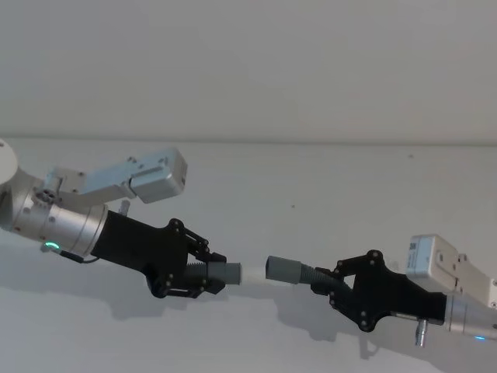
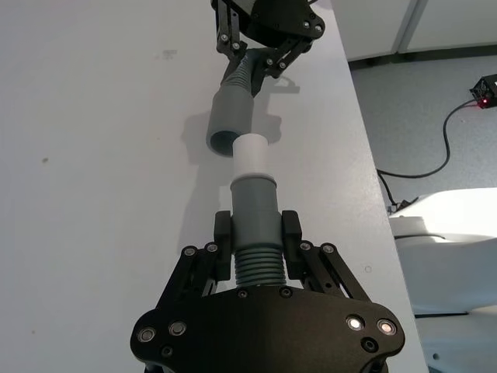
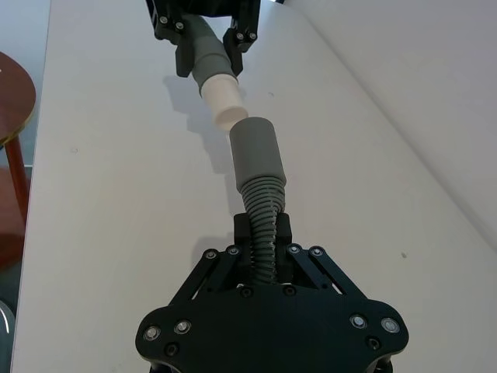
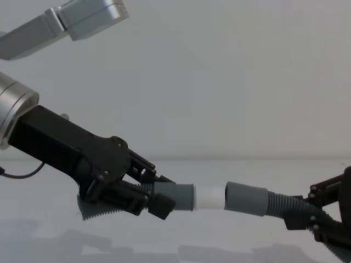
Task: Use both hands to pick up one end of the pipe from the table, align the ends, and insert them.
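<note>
Two grey pipe pieces hang above the white table [image 1: 349, 194], end to end. My left gripper [image 1: 208, 276] is shut on the smooth part of the left pipe piece [image 2: 255, 206], whose white spigot [image 1: 252, 273] points right. My right gripper [image 1: 322, 281] is shut on the corrugated part of the right pipe piece [image 3: 264, 194], whose open grey cuff [image 1: 283, 270] faces the spigot. In the chest view the spigot [image 4: 209, 198] meets the cuff's mouth [image 4: 247, 198]. The right wrist view shows the spigot tip [image 3: 221, 101] at the mouth, slightly off-axis.
The table's edge [image 2: 365, 179] runs close beside the pipes, with floor and a black cable [image 2: 435, 155] beyond it. A brown round wooden piece [image 3: 12, 93] stands past the same edge. A plain wall rises behind the table.
</note>
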Motion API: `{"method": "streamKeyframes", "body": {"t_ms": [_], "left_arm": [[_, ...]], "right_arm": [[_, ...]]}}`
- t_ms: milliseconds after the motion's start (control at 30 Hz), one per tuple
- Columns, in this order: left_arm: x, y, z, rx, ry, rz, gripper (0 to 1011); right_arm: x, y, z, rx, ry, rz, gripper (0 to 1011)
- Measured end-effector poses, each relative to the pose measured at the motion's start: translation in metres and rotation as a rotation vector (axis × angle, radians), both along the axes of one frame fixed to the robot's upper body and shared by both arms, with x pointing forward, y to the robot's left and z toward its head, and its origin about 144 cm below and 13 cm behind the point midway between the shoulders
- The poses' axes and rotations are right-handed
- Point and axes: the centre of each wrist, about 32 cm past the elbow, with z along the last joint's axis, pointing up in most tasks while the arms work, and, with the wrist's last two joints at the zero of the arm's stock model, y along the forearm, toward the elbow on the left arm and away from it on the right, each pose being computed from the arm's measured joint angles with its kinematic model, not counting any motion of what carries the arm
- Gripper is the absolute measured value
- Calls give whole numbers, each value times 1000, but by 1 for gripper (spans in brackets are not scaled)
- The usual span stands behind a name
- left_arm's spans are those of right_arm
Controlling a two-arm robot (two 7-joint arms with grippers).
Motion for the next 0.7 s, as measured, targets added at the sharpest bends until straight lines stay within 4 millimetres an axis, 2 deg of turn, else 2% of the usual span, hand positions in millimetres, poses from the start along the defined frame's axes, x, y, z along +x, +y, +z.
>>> {"method": "streamKeyframes", "body": {"t_ms": [700], "left_arm": [[0, 3, -1, 20, 2, 12, 361]], "right_arm": [[1, -3, 1, -9, 1, 11, 141]]}}
